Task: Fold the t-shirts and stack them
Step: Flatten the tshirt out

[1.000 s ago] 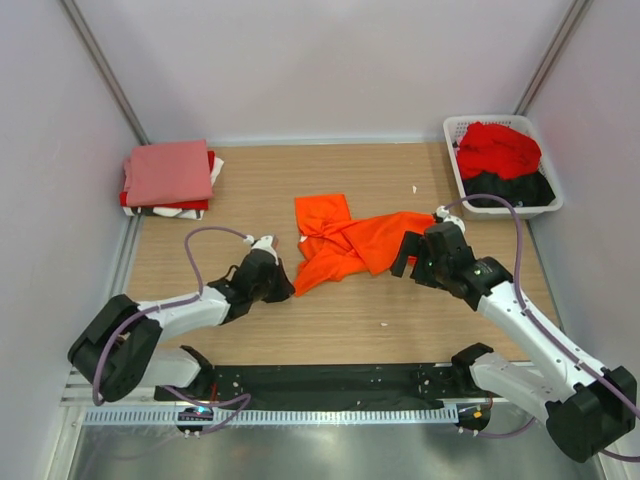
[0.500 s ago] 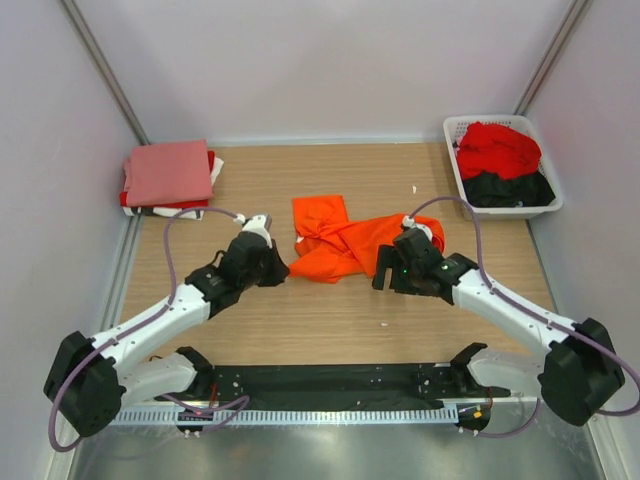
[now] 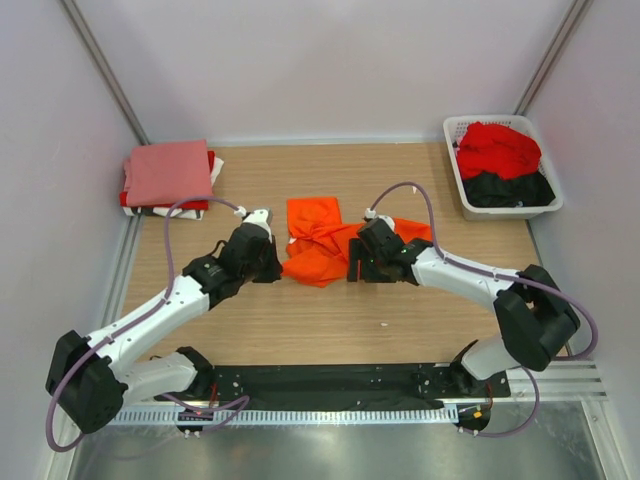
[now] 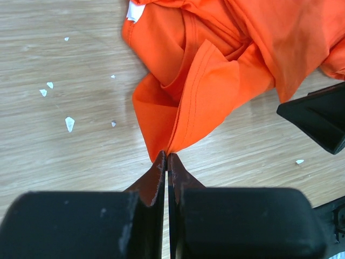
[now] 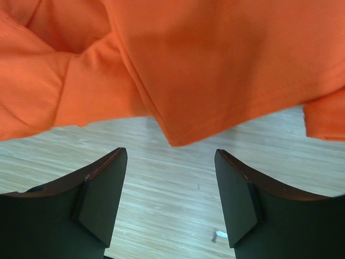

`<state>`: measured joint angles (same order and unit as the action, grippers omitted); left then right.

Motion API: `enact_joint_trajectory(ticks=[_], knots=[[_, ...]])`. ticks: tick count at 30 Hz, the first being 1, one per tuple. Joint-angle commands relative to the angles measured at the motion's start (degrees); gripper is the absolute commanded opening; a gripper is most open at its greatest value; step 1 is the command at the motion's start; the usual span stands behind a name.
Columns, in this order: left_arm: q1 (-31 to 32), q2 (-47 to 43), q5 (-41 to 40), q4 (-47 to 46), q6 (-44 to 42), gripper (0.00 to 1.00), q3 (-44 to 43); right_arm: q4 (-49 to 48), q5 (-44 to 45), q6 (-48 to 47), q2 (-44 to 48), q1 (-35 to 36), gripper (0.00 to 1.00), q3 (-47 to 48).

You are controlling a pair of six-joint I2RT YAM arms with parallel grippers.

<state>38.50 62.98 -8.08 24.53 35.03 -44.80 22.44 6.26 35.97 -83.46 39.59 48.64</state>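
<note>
Just ahead of right gripper (image 5: 170, 155), jaws apart: loose shirt (image 5: 215, 65) corner. Left gripper (image 4: 166, 157) pinches another. Flattening step; next, right must clamp it.

Table: light wood-grain top (image 3: 400, 320), fills mid frame in top view.
Centre: orange t-shirt (image 3: 318, 245), crumpled w/ twisted folds, lying straight on the wood.
Upper left: stack of folded t-shirts (image 3: 168, 175), salmon-pink one on top, red + white edges showing under it, close to table's left edge.
Upper right: white slatted basket (image 3: 510, 212), sits in the corner, well apart from orange shirt.
Scraps: small white flecks (image 4: 69, 124) on bare wood nr the orange cloth; lone fleck (image 3: 384, 324) at lower centre.
</note>
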Motion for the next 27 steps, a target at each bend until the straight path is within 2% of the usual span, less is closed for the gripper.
enact_joint_trajectory(ticks=[1, 13, 16, 20, 27], knots=[[0.17, -0.23, -1.42, 0.6, -0.84, 0.0, -1.08, -3.36, 1.38, -1.33, -2.57, 0.75, 0.72, 3.91], [0.17, -1.02, -2.47, 0.25, -0.84, 0.0, 0.15, -1.96, 4.73, -2.3, -8.12, 0.84, 0.63, 6.47], [0.08, -0.84, -2.56, 0.16, -0.84, 0.0, 0.15, -1.43, 5.25, -2.39, -8.73, 0.92, 0.55, 6.64], [0.17, -0.75, -2.73, 0.07, -0.84, 0.0, 0.06, -1.17, 5.78, -2.13, -8.21, 0.92, 0.39, 6.38], [0.17, -0.32, -3.26, -0.01, -1.01, 0.0, 0.15, -0.82, 5.6, -2.04, -7.68, 0.84, 0.23, 4.88]])
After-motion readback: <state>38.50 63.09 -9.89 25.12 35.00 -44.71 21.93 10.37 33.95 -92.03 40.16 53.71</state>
